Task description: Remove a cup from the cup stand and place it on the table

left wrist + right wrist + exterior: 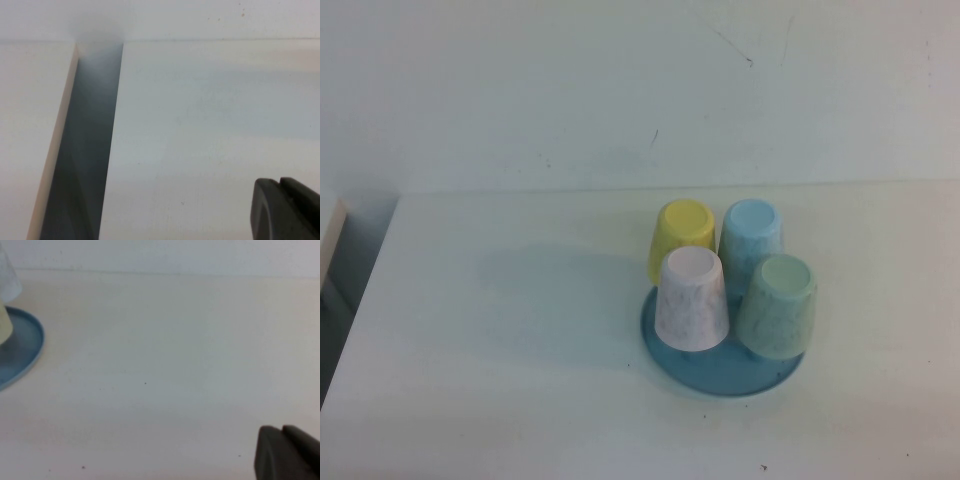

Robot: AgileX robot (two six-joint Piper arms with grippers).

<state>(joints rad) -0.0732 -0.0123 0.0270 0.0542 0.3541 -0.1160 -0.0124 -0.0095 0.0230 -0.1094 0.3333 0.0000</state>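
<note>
The pale mint-green cup (pixel 777 305) sits upside down on the front right peg of the round blue cup stand (pixel 720 377), right of centre on the white table (pixel 500 380). Neither gripper shows in the high view. My left gripper (pixel 280 182) is shut and empty above bare table near the table's left edge. My right gripper (pixel 281 430) is shut and empty above bare table, to the right of the stand's blue rim (pixel 27 347). The pegs are hidden under the cups.
A yellow cup (pixel 681 235), a light blue cup (pixel 751 235) and a pale pinkish-white cup (pixel 691 297) also sit upside down on the stand. A dark gap (pixel 85 150) separates the table's left edge from another white surface (pixel 30 125).
</note>
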